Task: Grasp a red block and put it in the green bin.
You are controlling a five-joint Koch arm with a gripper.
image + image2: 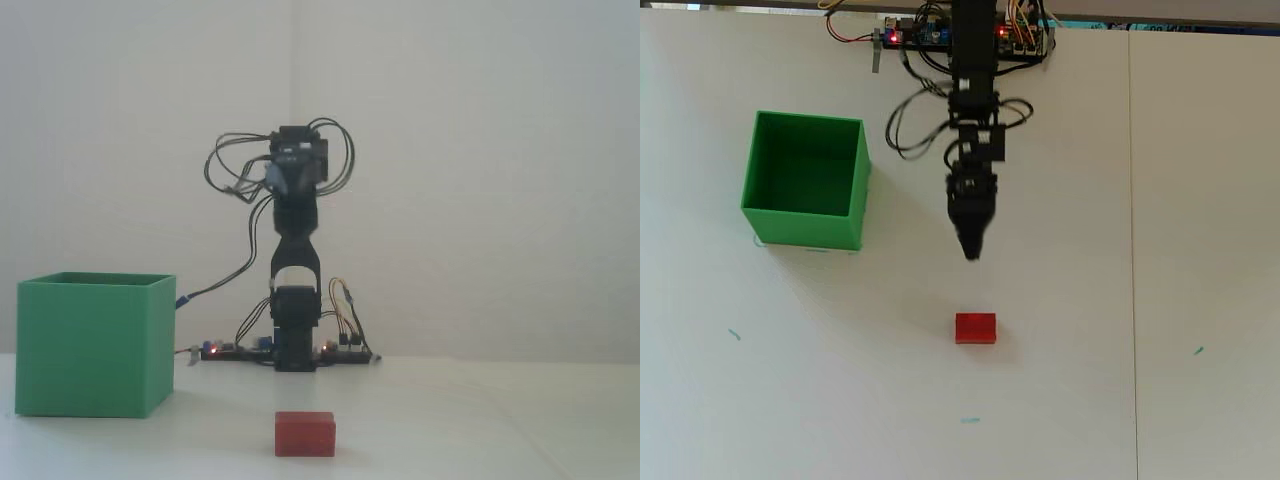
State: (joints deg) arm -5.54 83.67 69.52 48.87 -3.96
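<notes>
1. My gripper (971, 252) hangs in the air, well above the table (1160, 250), tip toward the red block (975, 328). It carries nothing. In the overhead view the jaws taper to one dark point; in the fixed view the head is a dark mass against the wall. How far open it is, I cannot tell.

2. Red block: flat on the table, out in front of my base, well apart from the green bin (805, 179). In the overhead view it sits just below my tip and a shade to the right. The bin stands up and to the left, open side up and, as far as I see, empty.

3. Orientation: the long axis runs left-right in the overhead view, square to the line of my reach. The long side faces me, the short ends face left and right.

4. Risk, lateral offset: if I descend without correcting, one jaw could land on the block's top or nudge it aside.

5. Risk, jaw alignment: closing along the long axis may need more opening than I have. Closing across the short side looks safer.

6. Risk, carry: the bin walls stand tall. A low swing could strike the rim or push the bin.
</notes>
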